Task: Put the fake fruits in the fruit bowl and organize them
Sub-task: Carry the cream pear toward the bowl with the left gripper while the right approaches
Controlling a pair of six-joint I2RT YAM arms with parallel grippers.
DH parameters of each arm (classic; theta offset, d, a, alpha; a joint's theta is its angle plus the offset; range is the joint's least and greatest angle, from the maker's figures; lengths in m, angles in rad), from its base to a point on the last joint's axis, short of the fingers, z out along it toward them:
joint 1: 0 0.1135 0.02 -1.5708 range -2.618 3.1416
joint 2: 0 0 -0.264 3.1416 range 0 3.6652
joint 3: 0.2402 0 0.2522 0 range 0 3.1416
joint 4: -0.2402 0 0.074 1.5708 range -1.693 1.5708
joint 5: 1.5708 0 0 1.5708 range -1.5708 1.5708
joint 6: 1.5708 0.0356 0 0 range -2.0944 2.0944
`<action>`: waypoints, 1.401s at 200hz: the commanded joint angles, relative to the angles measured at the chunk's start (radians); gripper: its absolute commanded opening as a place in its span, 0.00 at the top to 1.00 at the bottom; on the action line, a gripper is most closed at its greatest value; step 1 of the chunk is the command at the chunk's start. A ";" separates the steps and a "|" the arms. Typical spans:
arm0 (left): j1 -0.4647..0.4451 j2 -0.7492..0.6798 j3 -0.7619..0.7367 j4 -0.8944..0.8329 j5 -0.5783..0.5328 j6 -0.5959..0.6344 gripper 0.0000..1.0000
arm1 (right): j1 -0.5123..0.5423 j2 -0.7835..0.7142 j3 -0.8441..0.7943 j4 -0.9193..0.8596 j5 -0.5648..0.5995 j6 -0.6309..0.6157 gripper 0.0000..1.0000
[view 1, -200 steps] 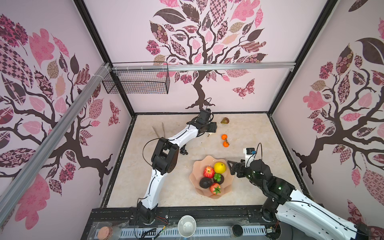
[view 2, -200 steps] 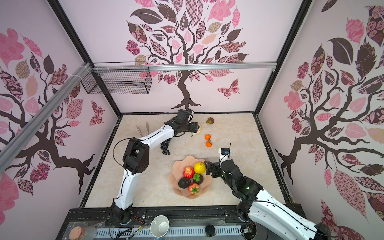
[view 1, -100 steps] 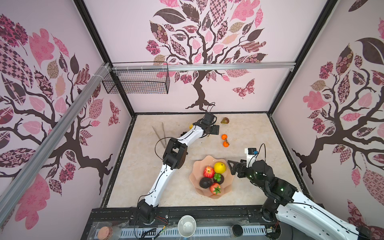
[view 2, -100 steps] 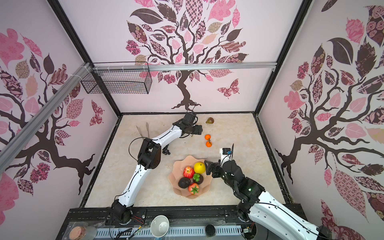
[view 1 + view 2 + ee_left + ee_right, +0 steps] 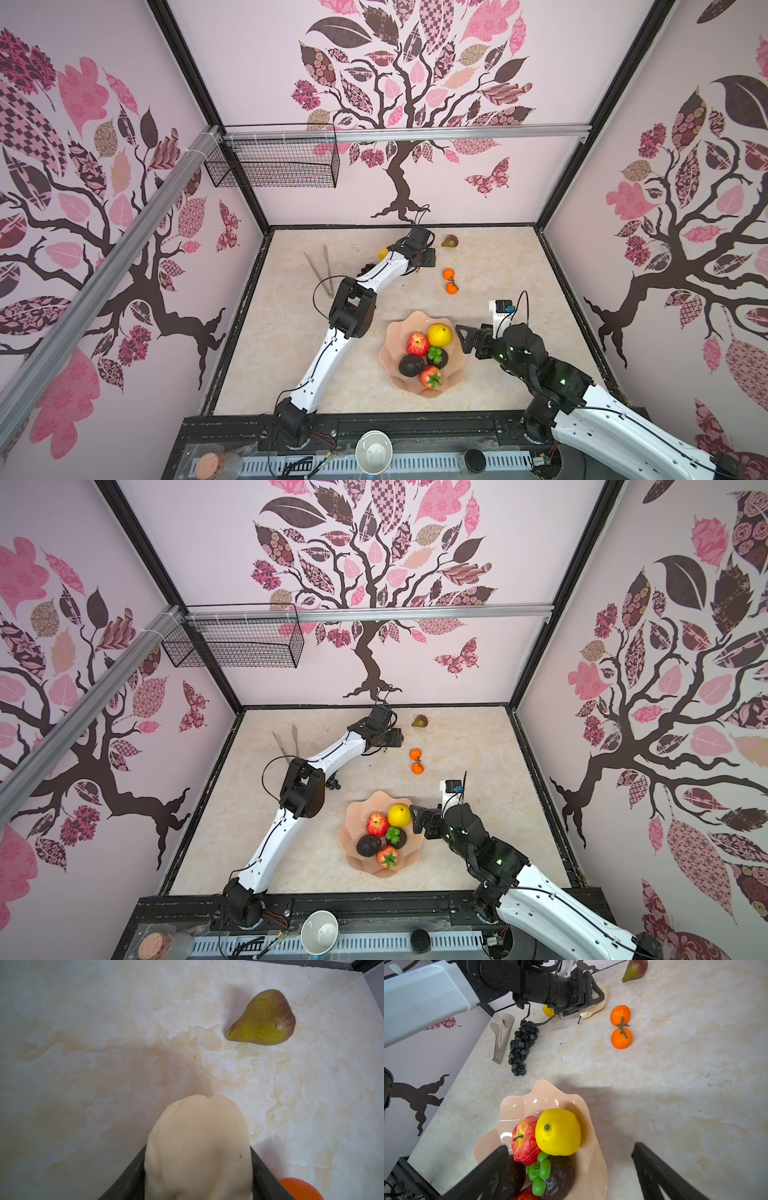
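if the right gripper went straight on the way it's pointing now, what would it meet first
Most likely the round yellow plastic lemon in the wavy peach-pink bowl: the open right gripper points at it from beside the rim. Height is unclear, so it might clip the rim first.

lemon and apple lie in the fruit bowl, oranges behind it, grape bunch to its back left.
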 commanded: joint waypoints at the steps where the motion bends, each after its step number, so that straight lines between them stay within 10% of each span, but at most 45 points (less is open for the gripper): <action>1: 0.000 -0.115 -0.121 0.088 0.003 -0.061 0.42 | 0.002 -0.001 0.011 -0.006 -0.001 0.004 0.04; 142: -0.006 -0.976 -1.376 0.893 0.154 -0.814 0.42 | 0.002 0.187 0.069 0.251 -0.126 -0.003 0.07; 280: -0.174 -1.295 -1.698 0.900 0.073 -1.036 0.40 | 0.015 0.444 0.047 0.691 -0.290 -0.095 0.24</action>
